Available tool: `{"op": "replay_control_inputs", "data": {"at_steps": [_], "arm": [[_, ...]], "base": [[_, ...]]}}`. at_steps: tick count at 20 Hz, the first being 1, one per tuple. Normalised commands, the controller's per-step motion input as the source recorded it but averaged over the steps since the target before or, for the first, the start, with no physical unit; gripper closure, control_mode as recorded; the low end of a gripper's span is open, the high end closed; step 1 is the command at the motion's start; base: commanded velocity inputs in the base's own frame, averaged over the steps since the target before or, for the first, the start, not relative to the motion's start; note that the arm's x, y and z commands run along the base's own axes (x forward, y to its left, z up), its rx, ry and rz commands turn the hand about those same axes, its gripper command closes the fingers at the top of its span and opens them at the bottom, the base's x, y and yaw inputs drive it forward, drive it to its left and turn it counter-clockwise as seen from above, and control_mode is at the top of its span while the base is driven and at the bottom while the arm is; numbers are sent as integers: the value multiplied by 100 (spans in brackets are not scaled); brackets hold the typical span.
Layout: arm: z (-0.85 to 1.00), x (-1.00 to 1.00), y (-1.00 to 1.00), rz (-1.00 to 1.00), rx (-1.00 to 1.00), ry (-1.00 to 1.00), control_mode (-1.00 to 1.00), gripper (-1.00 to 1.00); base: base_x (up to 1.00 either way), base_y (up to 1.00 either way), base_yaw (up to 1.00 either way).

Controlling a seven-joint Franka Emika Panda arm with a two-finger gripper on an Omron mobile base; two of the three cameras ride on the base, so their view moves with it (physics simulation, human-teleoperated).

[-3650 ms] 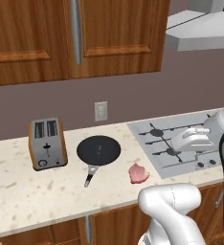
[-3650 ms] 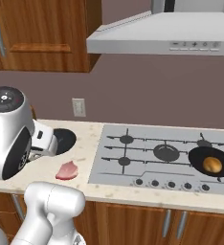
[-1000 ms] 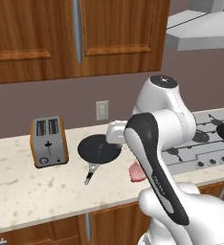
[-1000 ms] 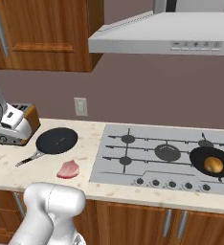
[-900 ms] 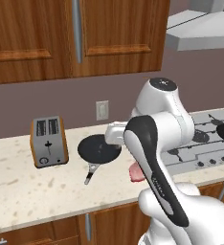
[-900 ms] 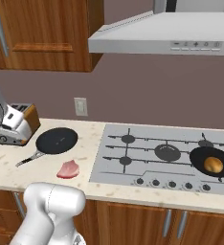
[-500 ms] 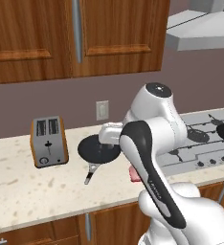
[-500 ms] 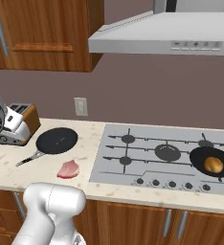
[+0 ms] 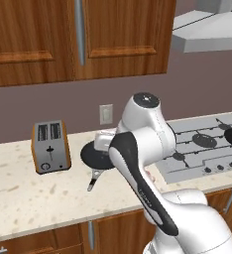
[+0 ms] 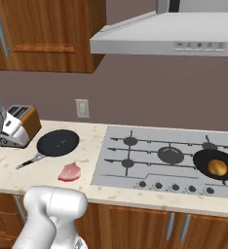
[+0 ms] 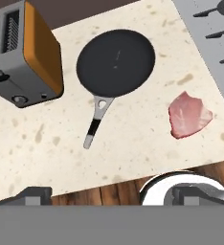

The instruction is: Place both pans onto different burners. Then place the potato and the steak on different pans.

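Note:
One black pan (image 11: 116, 62) lies on the speckled counter beside the toaster, its handle (image 11: 95, 124) pointing toward the counter's front edge. My gripper (image 11: 115, 197) hovers above it, open, fingertips far apart with nothing between them. The pink steak (image 11: 189, 115) lies on the counter between that pan and the cooktop. In the right base view the same pan (image 10: 58, 142) and steak (image 10: 69, 171) sit left of the burners (image 10: 170, 154). The second pan (image 10: 215, 164) rests on the front right burner with the potato (image 10: 217, 167) in it. My white arm hides part of the pan (image 9: 94, 156) in the left base view.
A steel and orange toaster (image 11: 23, 57) stands just left of the counter pan, close to my hand (image 10: 11, 130). The grey cooktop (image 10: 135, 165) has black knobs along its front. Wood cabinets and a range hood (image 10: 169, 31) hang overhead. The counter's front edge shows near the bottom of the hand view.
The arm has sunk a little and leaned left over the counter pan. Pans, steak and potato have kept their places, and the gripper has stayed open.

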Motion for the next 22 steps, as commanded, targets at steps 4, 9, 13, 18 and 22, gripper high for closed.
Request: {"op": "replay_control_inputs", "data": {"at_steps": [4,9,13,18,22], "arm": [[-29,31,9,-7,0,2,-100,-100],[-27,31,23,-6,0,2,-100,-100],[-32,32,14,-4,2,7,-100,-100],[-36,33,8,-2,0,8,-100,-100],[-30,30,19,-3,0,7,-100,-100]], "base": [[0,0,0],[0,0,0],[0,0,0],[0,0,0],[0,0,0]]}}
